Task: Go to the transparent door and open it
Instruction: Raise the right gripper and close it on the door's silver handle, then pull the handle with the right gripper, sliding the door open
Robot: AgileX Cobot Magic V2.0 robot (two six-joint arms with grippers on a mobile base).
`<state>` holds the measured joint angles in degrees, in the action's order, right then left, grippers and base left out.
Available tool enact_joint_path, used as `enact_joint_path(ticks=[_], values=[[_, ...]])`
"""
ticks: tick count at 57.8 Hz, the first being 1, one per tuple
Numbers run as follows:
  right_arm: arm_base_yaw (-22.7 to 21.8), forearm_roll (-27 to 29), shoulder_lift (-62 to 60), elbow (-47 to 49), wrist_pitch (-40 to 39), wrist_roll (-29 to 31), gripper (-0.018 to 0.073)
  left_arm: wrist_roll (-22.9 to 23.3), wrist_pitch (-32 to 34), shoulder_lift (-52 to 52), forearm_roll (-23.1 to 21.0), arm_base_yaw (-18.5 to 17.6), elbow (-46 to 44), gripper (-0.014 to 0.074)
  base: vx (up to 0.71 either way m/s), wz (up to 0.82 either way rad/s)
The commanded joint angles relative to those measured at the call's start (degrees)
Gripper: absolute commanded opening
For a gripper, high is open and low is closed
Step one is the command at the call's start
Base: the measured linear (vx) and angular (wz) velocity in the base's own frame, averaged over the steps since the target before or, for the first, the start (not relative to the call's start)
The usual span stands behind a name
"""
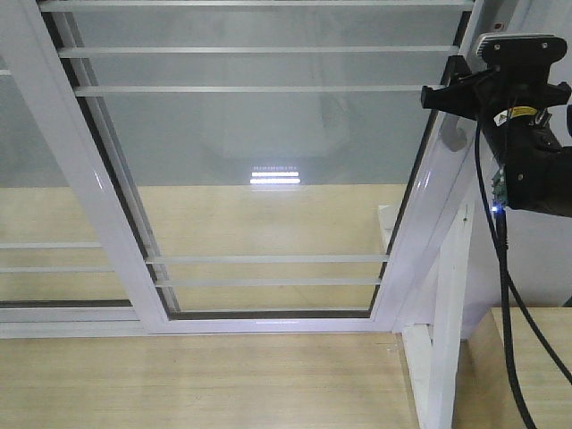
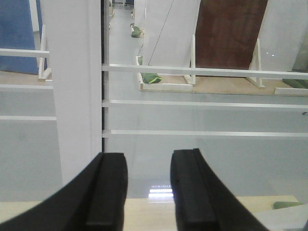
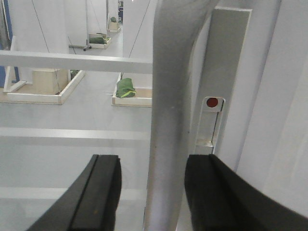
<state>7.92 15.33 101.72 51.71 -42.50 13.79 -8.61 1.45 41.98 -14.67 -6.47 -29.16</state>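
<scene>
Straddling the grey handle [image 3: 169, 96] of the transparent door [image 1: 268, 134], right tool [image 3: 151, 161] stands wide; left tool [image 2: 149, 155] wide too.

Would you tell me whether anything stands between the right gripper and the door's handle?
Nothing visible does. The grey pull handle of the transparent door passes straight between the open fingers of the right gripper, which has not closed on it.

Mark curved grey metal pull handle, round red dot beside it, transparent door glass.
curved grey metal pull handle [image 3: 169, 110]: right wrist view, mid shaft.
round red dot [image 3: 212, 102]: right wrist view, centre.
transparent door [image 1: 268, 134]: front view, glass.
</scene>
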Motion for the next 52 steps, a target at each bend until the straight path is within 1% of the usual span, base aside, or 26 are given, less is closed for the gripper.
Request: enact_joint_path(ticks=[1, 7, 11, 16, 21, 22, 25, 30, 36, 46, 52], values=[[-0.9, -0.1, -2.5, 1.8, -5.0, 1.6, 0.0384, 0.0, 5.1, -0.1, 0.0, 0.1, -2.1, 0.0376, 0.00, 0.00], [-2.7, -0.9, -2.0, 2.0, -4.9, -0.3, 0.0377, 0.0, 5.1, -0.1, 0.0, 0.1, -2.1, 0.0376, 0.00, 0.00], [-4.2, -2.6, -1.4, 2.6, -4.5, -3.4, 0.0368, 0.0, 5.0, -0.1, 0.0, 0.1, -2.1, 0.0376, 0.00, 0.00], [-5.7, -6.8, -0.7, 3.5, -4.4, -8.1, 0.0349, 0.0, 5.0, -0.1, 0.0, 0.1, -2.1, 0.0376, 0.00, 0.00], [-6.9, -13.5, -0.1, 4.4, -4.0, -13.8, 0.0331, 0.0, 5.0, -0.1, 0.0, 0.1, -2.1, 0.0376, 0.00, 0.00], [-7.0, -15.3, 0.1, 4.6, -3.8, -15.9, 0.0326, 0.0, 5.0, -0.1, 0.0, 0.1, -2.1, 0.0376, 0.00, 0.00], [-7.0, -18.9, 0.1, 4.8, -3.6, -18.1, 0.0319, 0.0, 5.0, -0.1, 0.0, 0.1, -2.1, 0.0376, 0.00, 0.00], [-6.8, -22.6, 0.1, 4.8, -3.4, -19.6, 0.0315, 0.0, 5.1, -0.1, 0.0, 0.1, -2.1, 0.0376, 0.00, 0.00], [-6.8, -23.6, 0.1, 4.8, -3.0, -19.6, 0.0315, 0.0, 5.1, -0.1, 0.0, 0.1, -2.1, 0.0376, 0.00, 0.00], [-6.8, -19.7, 0.1, 5.2, -2.7, -19.2, 0.0315, 0.0, 5.1, -0.1, 0.0, 0.1, -2.1, 0.0376, 0.00, 0.00], [-6.8, -19.5, 0.1, 6.0, -2.8, -19.1, 0.0315, 0.0, 5.1, -0.1, 0.0, 0.1, -2.1, 0.0376, 0.00, 0.00]])
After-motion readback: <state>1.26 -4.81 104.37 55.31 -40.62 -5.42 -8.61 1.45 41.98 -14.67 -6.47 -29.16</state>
